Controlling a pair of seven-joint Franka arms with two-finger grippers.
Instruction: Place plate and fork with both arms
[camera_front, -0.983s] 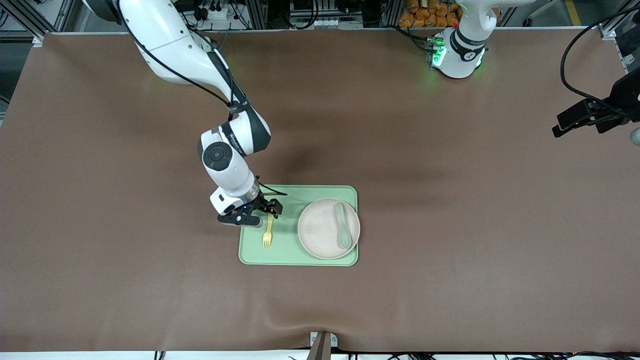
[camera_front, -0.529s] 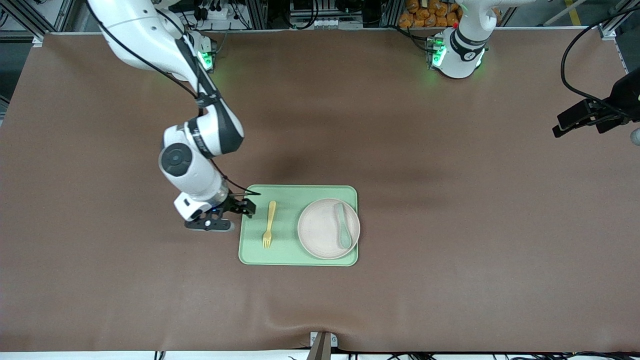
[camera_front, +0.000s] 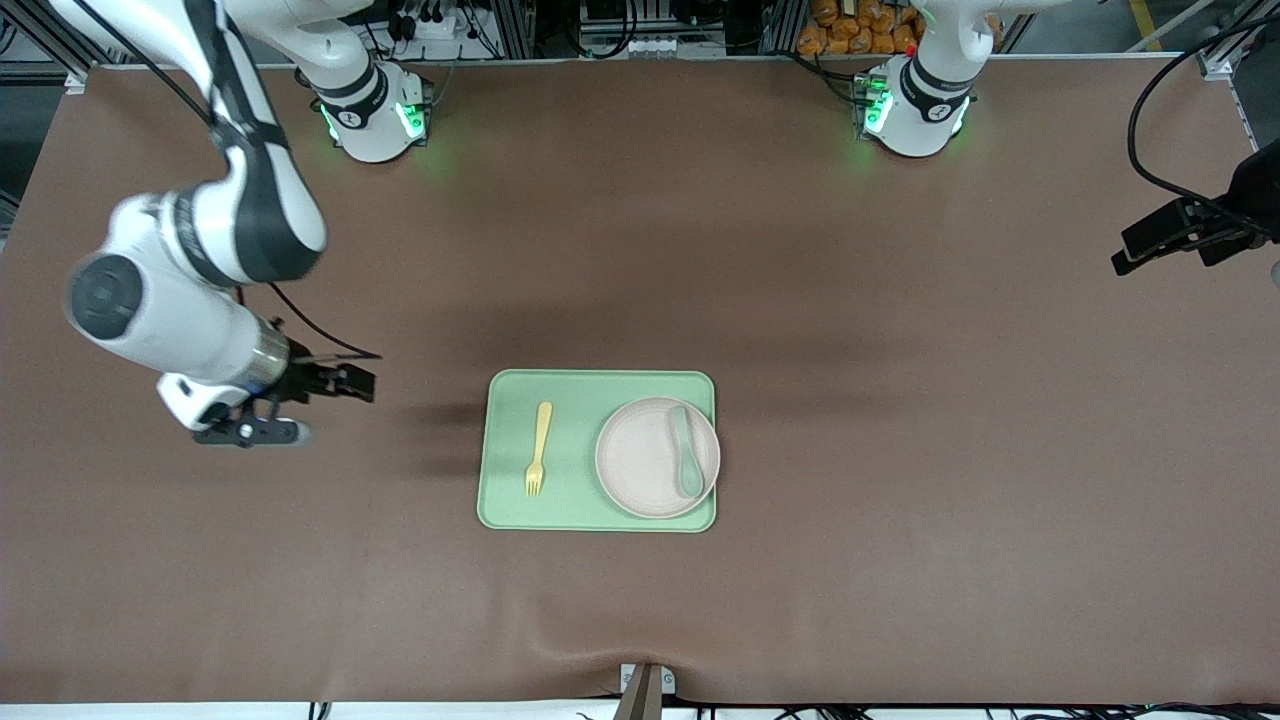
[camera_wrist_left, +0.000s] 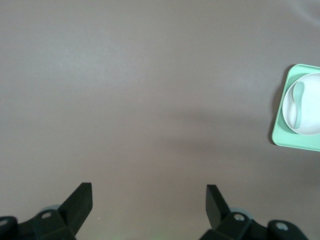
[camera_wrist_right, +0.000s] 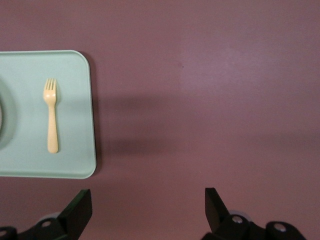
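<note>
Front view shows the fork (camera_front: 539, 449) lying flat on the light-green tray (camera_front: 600, 385), its tines pointing toward the front camera, in the tray's half toward the right arm's end of the table. It looks like thin pale yellow plastic: light, fairly stiff, and smooth enough to skid or pivot if pinched off-centre. Lying flush on the tray, it offers little height to grab, so a pinch across the narrow handle near its middle seems the safest hold.

Just beside the fork, apart from it, the plate (camera_front: 655, 458) sits on the tray's other half, round and cream-pink with a low rim. It is probably light, rigid and somewhat slick, and too wide to span, so the rim edge is the place to grip, with a finger slipped under it. A pale green spoon (camera_front: 686, 451) rests on the plate near the rim toward the left arm's end and would likely slide if the plate were tilted.

Both task things already rest on the tray, so the placing looks done.

The right gripper (camera_front: 300, 405) hangs over bare table well apart from the tray, toward the right arm's end, fingers spread and empty. The left gripper (camera_wrist_left: 149, 200) waits over bare table toward the left arm's end, fingers also spread and holding nothing.
</note>
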